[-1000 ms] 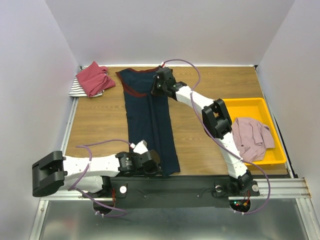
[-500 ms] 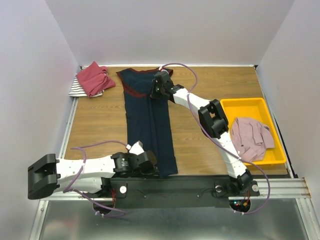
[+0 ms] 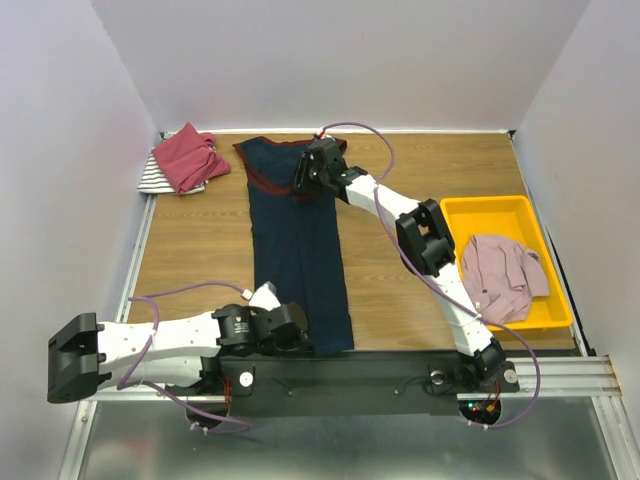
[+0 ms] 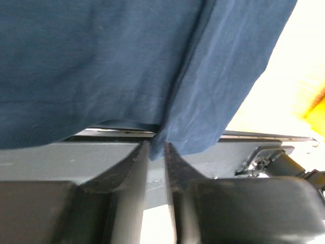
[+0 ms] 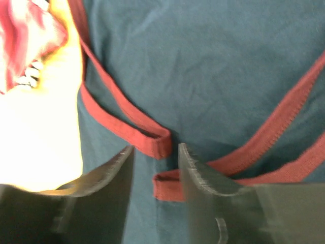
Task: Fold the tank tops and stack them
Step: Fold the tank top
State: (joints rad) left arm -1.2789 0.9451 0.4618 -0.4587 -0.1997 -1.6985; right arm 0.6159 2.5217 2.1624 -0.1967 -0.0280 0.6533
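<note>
Navy cloth with maroon trim, the large tank top (image 3: 295, 250) lies folded lengthwise into a narrow strip on the wooden tabletop (image 3: 200, 250). Its long axis runs from the near edge toward the far wall, leaning slightly left as it goes back. The straps and neckline point away from the arms, and the hem reaches the near edge, just overhanging it.

The left jaws sit at the near hem, parted by only a narrow slit, with the folded corner of the hem meeting their tips. The right jaws hover over the far end, clearly apart and gripping nothing. A looped maroon strap (image 5: 127, 127) lies on the cloth in the gap between them.

At the far left corner a red tank top (image 3: 188, 157) rests on a black-white striped one (image 3: 152, 180). A pale pink one (image 3: 500, 275) lies crumpled in the yellow tray (image 3: 490, 210) at the right.
</note>
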